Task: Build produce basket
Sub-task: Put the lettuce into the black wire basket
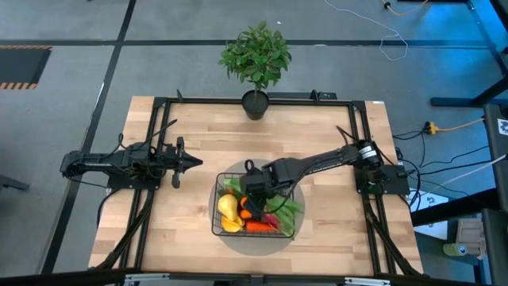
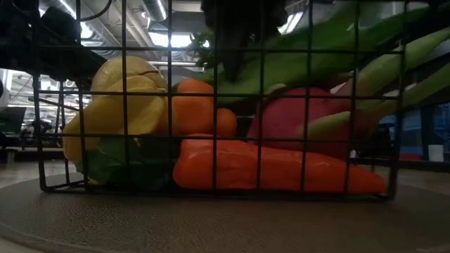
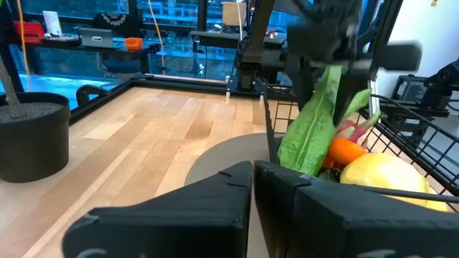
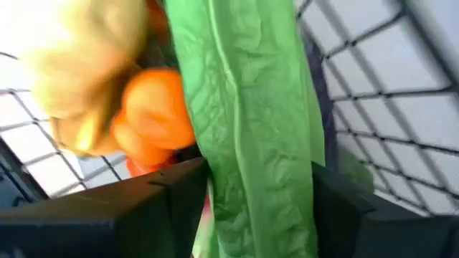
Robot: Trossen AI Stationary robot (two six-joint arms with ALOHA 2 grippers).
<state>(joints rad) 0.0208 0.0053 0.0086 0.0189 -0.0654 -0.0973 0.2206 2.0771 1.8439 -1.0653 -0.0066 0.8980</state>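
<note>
The right tool (image 1: 255, 191) hangs over the wire basket (image 1: 219, 222), its fingers spread on both sides of a long green leaf (image 4: 244, 122), and I cannot tell if they press it. The basket stands on the round grey mat (image 1: 238, 245) at 6 o'clock of the desk (image 1: 190, 238), holding a yellow pear-shaped fruit, orange tomatoes (image 2: 200, 109) and an orange carrot (image 1: 260, 226). The left tool (image 1: 193, 163) is clenched and empty, waiting at 9 o'clock.

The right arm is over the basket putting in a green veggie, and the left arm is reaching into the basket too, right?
Not quite. The left gripper isn't in the basket; the high view shows it resting beside it, over bare table. The right gripper is over the basket, with the green veggie between its fingers.
</note>
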